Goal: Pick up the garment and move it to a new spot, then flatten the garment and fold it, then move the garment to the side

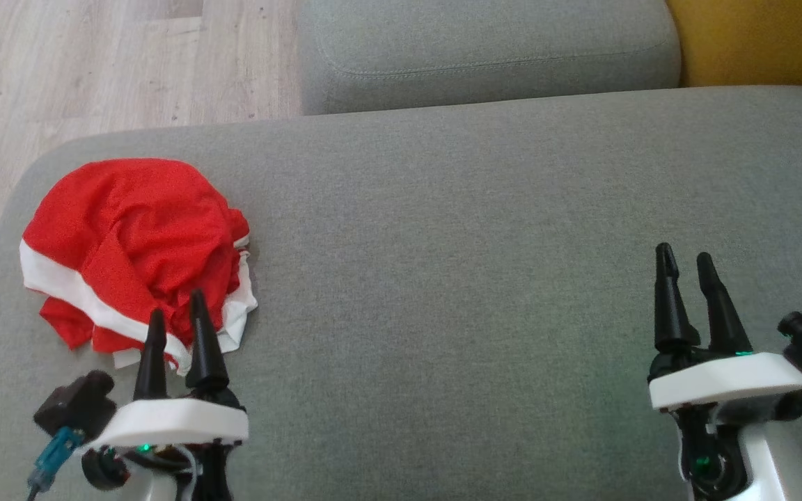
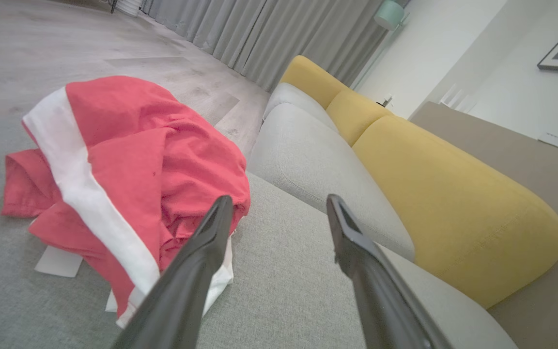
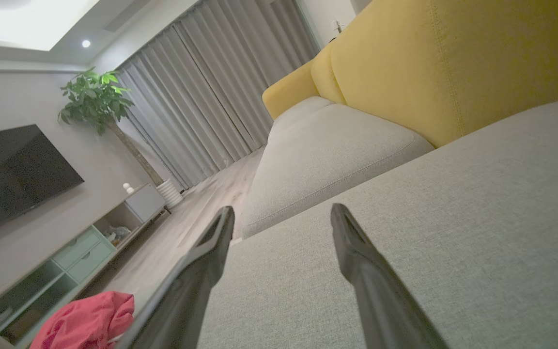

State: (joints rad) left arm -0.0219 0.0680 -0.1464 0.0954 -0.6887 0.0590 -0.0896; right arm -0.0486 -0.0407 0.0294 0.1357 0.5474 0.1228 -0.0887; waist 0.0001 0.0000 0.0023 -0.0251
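The garment [image 1: 129, 243] is a crumpled red heap with white bands, lying at the left end of the grey sofa seat [image 1: 457, 229]. In the left wrist view the garment [image 2: 129, 165] bulges just left of the fingers. My left gripper [image 1: 177, 306] hovers at the heap's near edge, open, its fingertips over the white hem, nothing between them. From its own wrist camera the left gripper [image 2: 279, 203] shows a wide gap over bare cushion. My right gripper [image 1: 685, 256] stands open at the lower right, far from the cloth. The right gripper [image 3: 283, 213] also looks empty, with the garment [image 3: 85, 322] at the bottom left.
A second grey cushion [image 1: 484, 52] lies beyond the seat, with a yellow backrest [image 1: 763, 38] at the top right. Wooden floor [image 1: 95, 69] drops off past the seat's left and far edges. Bare seat stretches between the two grippers.
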